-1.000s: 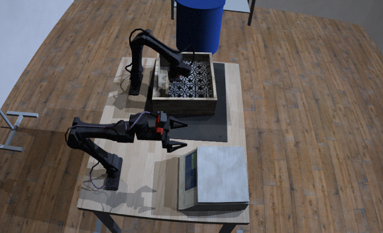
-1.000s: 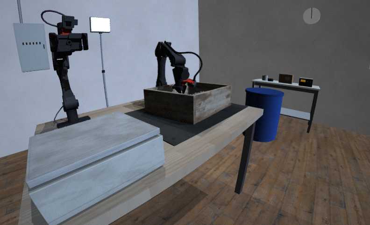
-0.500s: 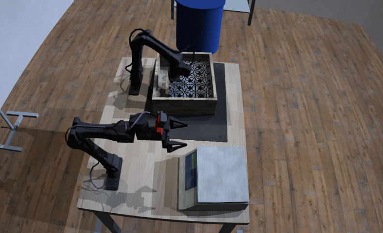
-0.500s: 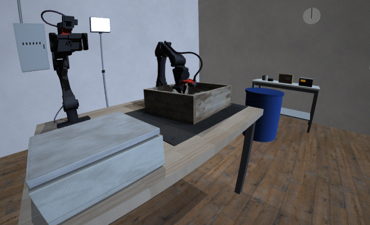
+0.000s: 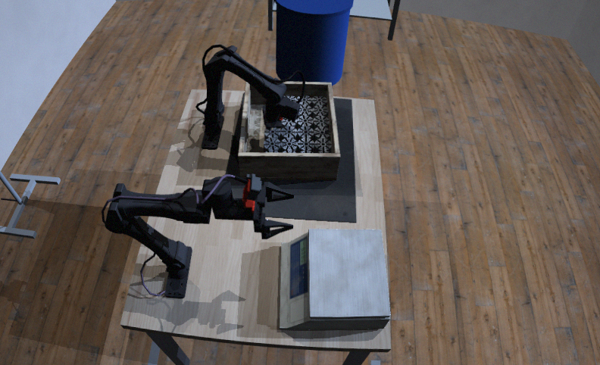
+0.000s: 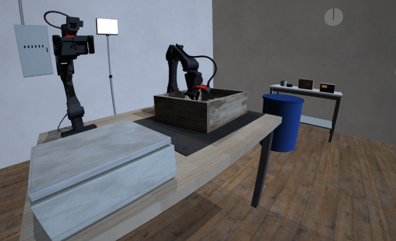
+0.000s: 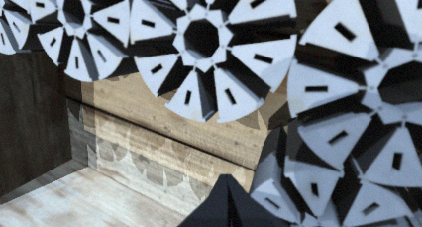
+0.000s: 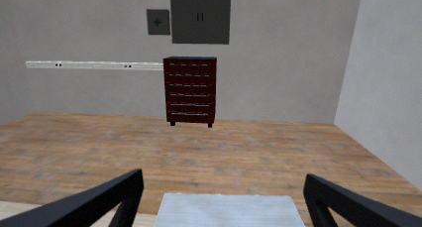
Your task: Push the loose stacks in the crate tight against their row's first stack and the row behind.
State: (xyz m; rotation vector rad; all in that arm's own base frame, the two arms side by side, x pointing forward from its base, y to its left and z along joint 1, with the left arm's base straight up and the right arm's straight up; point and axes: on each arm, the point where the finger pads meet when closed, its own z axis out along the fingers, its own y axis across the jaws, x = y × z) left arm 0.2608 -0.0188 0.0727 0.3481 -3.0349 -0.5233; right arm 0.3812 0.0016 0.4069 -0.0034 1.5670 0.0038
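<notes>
Two arms are under my care, and only the left one has work at the crate (image 5: 289,167) (image 6: 180,115) (image 7: 188,130). The crate sits by the short edge of the tabletop (image 5: 216,254) (image 6: 273,120) nearest the blue barrel (image 5: 311,51) (image 6: 282,125), with the round, wheel-like stacks (image 5: 297,135) (image 6: 214,99) (image 7: 248,51) inside.

The left gripper (image 5: 276,122) (image 6: 196,99) (image 7: 225,183) has its tips pressed together with nothing pinched, down beside the stacks. The right gripper (image 5: 292,211) (image 6: 73,46) (image 8: 223,180) is spread wide and bare, above the table's middle, off toward the long edge away from the arm bases.

I think the step is a push with the shut tips. I would push low and slow, near the middle of a stack's side, so it slides and does not tip. Once it meets its row I would stop, since more push could bend the row or lift sheets. Then I would back straight off before rising.

From the top, the left arm hides the tips and the stacks under it. The crate wall hides most of the inside from the table's side. I cannot tell if the tips touch a stack, or which stacks are loose.
</notes>
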